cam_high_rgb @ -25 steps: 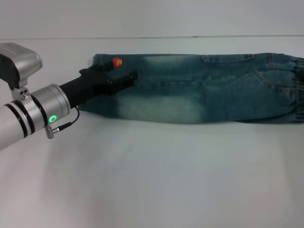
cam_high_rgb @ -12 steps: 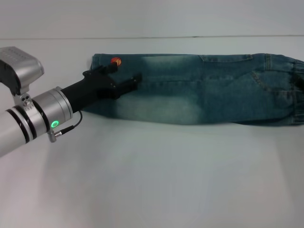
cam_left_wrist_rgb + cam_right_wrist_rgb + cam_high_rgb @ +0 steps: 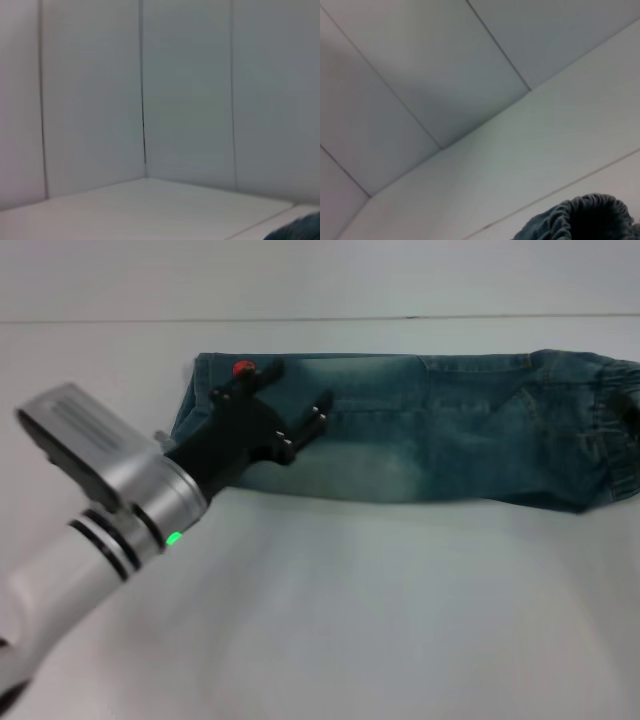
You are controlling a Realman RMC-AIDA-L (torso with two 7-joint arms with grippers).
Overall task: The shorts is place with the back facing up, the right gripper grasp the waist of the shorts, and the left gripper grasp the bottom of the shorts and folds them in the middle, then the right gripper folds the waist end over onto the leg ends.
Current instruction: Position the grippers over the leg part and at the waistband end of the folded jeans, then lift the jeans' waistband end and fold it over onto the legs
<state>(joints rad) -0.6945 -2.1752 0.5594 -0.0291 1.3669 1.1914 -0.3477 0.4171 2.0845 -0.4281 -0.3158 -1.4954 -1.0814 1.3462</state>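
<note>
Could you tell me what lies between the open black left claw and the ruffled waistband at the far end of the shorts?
Head view: only faded blue-green denim shorts lie between the left gripper and the gathered elastic waist; nothing else rests there.

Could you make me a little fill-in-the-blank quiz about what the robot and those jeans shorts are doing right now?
1. The left claw hovers over the shorts with its fingers ____.
2. The shorts lie folded lengthwise on the ____-coloured table.
3. The ruffled waist lies at the robot's ____ side.
4. The small print near the leg ends is ____ in colour.

Missing words: open; white; right; red
</note>
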